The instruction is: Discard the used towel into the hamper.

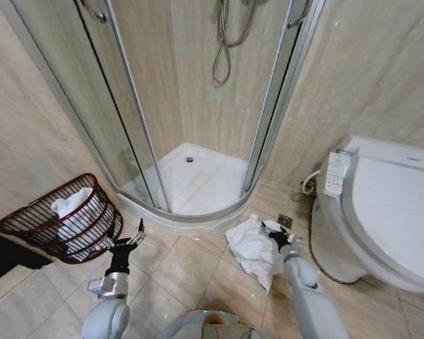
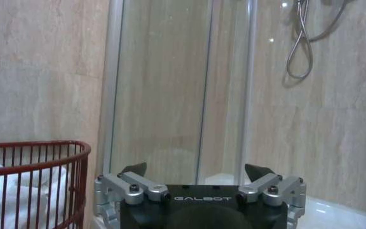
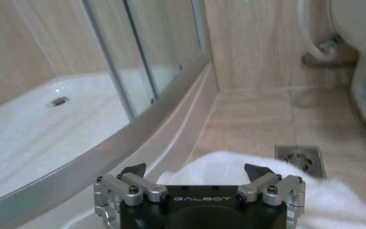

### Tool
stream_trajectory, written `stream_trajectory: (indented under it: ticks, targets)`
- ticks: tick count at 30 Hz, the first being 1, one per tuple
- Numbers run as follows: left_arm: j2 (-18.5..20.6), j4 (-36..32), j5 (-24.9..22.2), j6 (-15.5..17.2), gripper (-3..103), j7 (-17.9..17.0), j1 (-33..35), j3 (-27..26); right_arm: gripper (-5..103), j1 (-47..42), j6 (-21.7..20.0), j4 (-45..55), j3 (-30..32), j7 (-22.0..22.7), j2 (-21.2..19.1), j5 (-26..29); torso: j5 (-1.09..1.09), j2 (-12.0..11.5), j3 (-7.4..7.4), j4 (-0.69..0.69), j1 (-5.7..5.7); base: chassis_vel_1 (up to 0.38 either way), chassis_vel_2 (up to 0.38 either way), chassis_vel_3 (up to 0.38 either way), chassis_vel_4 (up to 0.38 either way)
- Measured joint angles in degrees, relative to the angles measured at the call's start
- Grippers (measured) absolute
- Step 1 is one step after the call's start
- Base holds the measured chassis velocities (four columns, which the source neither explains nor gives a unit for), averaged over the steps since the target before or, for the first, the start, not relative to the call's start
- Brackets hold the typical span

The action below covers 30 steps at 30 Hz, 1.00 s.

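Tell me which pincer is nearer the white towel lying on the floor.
Right. The right pincer hangs open just over the towel beside the toilet; the left pincer, also open, sits by the hamper.

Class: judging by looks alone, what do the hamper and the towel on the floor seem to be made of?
Hamper: thin reddish-brown bars and rings with open gaps, probably coated wire, possibly wicker. Towel: soft white cloth, likely terry; it lies crumpled in folds.

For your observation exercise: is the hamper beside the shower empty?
No. In the head view the hamper already holds a white towel, seen through its red bars.
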Motion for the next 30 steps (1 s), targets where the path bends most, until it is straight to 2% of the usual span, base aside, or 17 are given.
stream_trajectory:
  ticks: [3, 5, 6, 8, 10, 12, 16, 19, 23, 26, 30]
  targets:
    - [0.01, 0.0, 0.0, 0.07, 100, -0.01, -0.05, -0.02, 100, 0.03, -1.02, 0.19, -0.2, 1.03, 0.43, 0.11, 0.0, 0.0, 0.0, 0.0, 0.0, 0.0, 0.0, 0.0, 0.0]
    - [0.05, 0.11, 0.0, 0.09, 100, -0.04, -0.08, -0.04, 100, -0.16, -5.14, 2.1, -1.36, 6.73, 1.82, 1.69, -0.02, 0.0, 0.0, -0.01, 0.0, 0.0, 0.0, 0.0, 0.0]
    - [0.05, 0.11, 0.0, 0.09, 100, -0.04, -0.08, -0.04, 100, -0.16, -5.14, 2.1, -1.36, 6.73, 1.82, 1.69, -0.02, 0.0, 0.0, -0.01, 0.0, 0.0, 0.0, 0.0, 0.0]
    - [0.1, 0.2, -0.01, -0.02, 100, -0.05, 0.02, -0.03, 100, -0.41, -7.85, 3.98, -2.68, 14.26, 3.1, 3.45, 0.0, 0.0, 0.0, 0.0, 0.0, 0.0, 0.0, 0.0, 0.0]
    - [0.12, 0.24, -0.01, -0.08, 100, -0.05, 0.03, -0.02, 100, -0.44, -8.34, 4.35, -2.87, 15.75, 3.33, 3.82, -0.01, 0.0, 0.0, 0.0, 0.0, 0.0, 0.0, 0.0, 0.0]
    - [0.21, 0.43, -0.01, -0.4, 100, -0.05, 0.04, 0.01, 100, -0.32, -10.09, 5.15, -3.53, 21.33, 4.13, 4.92, 0.0, 0.0, 0.0, 0.0, 0.0, 0.0, 0.0, 0.0, 0.0]
    - [0.31, 0.49, -0.13, -0.66, 100, -0.06, 0.09, -0.06, 100, -0.21, -10.25, 5.52, -3.81, 25.54, 4.36, 4.68, 0.0, 0.0, 0.0, 0.0, 0.0, 0.0, 0.0, 0.0, 0.0]
    - [0.41, 0.55, -0.21, -0.73, 100, -0.07, 0.12, -0.08, 100, -0.47, -10.44, 5.83, -3.69, 25.89, 4.26, 4.82, 0.0, 0.0, 0.0, 0.0, 0.0, 0.0, 0.0, 0.0, 0.0]
    - [0.48, 0.84, -0.14, -1.02, 100, -0.08, 0.05, -0.02, 100, 0.01, -12.83, 4.95, -2.32, 25.35, 3.71, 8.04, 0.0, 0.01, 0.0, -0.01, 0.0, 0.0, 0.0, 0.0, 0.0]
    - [0.19, 0.84, 0.16, -1.07, 100, -0.08, -0.12, 0.09, 100, 0.48, -14.78, 3.88, -1.36, 23.0, 3.37, 8.97, 0.0, 0.01, 0.0, 0.0, 0.0, 0.0, 0.0, 0.0, 0.0]
    - [-0.32, 0.33, 0.66, -0.91, 100, -0.05, -0.33, 0.23, 100, 2.06, -17.22, 1.39, -0.05, 16.46, 2.94, 9.62, 0.0, 0.0, 0.0, -0.01, 0.0, 0.0, 0.0, 0.0, 0.0]
